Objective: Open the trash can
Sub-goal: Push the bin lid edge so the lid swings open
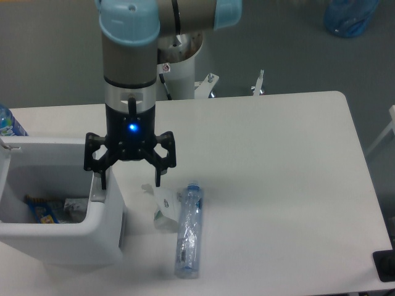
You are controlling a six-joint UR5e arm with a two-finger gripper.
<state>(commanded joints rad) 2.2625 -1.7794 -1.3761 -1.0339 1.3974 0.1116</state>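
The trash can (102,231) is a large boxy white bin at the left of the table. Its top stands open and I see wrappers (52,208) lying inside it. The flat lid and the grey push tab do not show clearly. My gripper (129,179) hangs over the can's right rim, fingers spread wide and empty. Its left finger (102,176) is at the rim and its right finger (158,172) is over the table beside the can.
A crushed clear plastic bottle (188,231) beside a crumpled white wrapper lies on the white table (278,185) just right of the can. Another bottle's top (7,122) shows at the far left edge. A black object (386,265) sits at the table's right corner.
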